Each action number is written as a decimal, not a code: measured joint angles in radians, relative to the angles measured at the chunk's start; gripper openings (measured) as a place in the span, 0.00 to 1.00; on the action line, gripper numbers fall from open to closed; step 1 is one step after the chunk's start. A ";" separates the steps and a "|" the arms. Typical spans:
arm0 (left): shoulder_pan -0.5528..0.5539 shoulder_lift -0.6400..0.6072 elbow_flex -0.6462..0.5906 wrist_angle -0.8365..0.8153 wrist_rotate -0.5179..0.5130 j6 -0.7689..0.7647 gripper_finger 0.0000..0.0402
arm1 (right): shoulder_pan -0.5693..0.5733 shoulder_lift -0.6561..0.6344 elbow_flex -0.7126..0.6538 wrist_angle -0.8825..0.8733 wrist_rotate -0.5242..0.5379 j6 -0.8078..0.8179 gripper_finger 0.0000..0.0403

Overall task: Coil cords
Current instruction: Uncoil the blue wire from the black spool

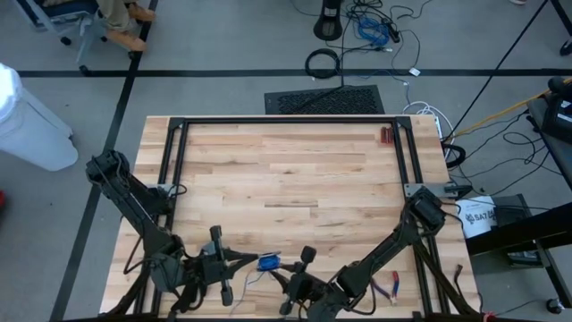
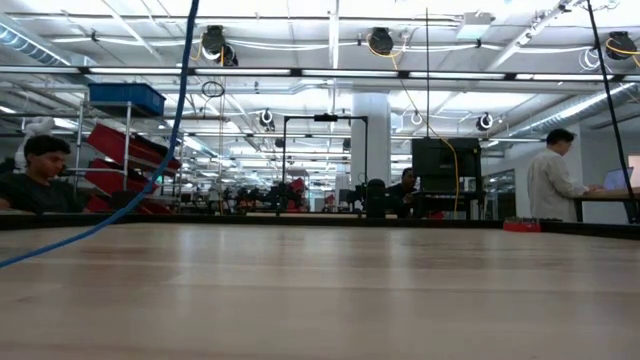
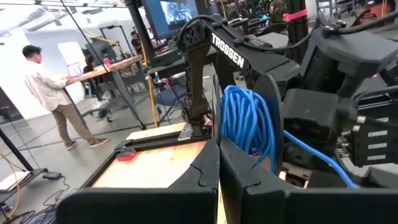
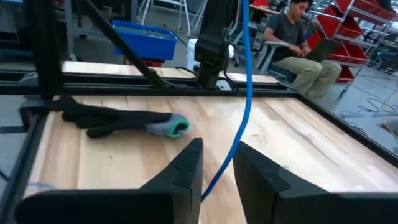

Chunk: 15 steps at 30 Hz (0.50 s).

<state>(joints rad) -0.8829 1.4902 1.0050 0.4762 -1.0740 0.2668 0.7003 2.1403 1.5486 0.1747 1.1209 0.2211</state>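
Note:
The cord is bright blue, and part of it is wound into a small bundle (image 1: 268, 262) near the table's front edge. In the left wrist view the bundle (image 3: 245, 118) stands upright just past my left gripper (image 3: 219, 163), which is shut on it. My left gripper (image 1: 253, 261) reaches in from the left. From the right, my right gripper (image 1: 279, 273) comes close beside the bundle. It is open (image 4: 217, 165), and a loose strand (image 4: 244, 93) runs down through the gap between its fingers. The same strand (image 2: 175, 130) slants across the low view. My left gripper holds the cord bundle by its lower end (image 3: 231, 144), pinched between the two shut fingers. The fingers lie level and come from the table's left; they hide the exact spot. The bundle stands up beyond the fingertips, clear of the table, with a strand (image 3: 311, 157) trailing off it.
Red-handled pliers (image 1: 391, 286) lie at the near right of the table. A small red thing (image 1: 386, 136) sits at the far right corner. A black frame (image 1: 286, 122) rims the wooden top. A dark object with a pale tip (image 4: 124, 121) lies near the frame's left rail.

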 joint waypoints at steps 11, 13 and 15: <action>0.000 0.000 0.000 -0.016 0.000 0.000 0.00 | 0.014 -0.001 0.000 0.054 0.015 -0.055 0.18; 0.000 0.000 0.000 -0.016 0.000 0.000 0.00 | 0.014 -0.001 0.000 0.054 0.017 -0.061 0.18; 0.001 0.000 0.000 -0.016 0.000 0.000 0.00 | 0.016 -0.001 0.000 0.055 0.029 -0.067 0.18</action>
<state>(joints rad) -0.8819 1.4902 1.0050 0.4599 -1.0744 0.2672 0.7165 2.1395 1.5486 0.2296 1.1497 0.1538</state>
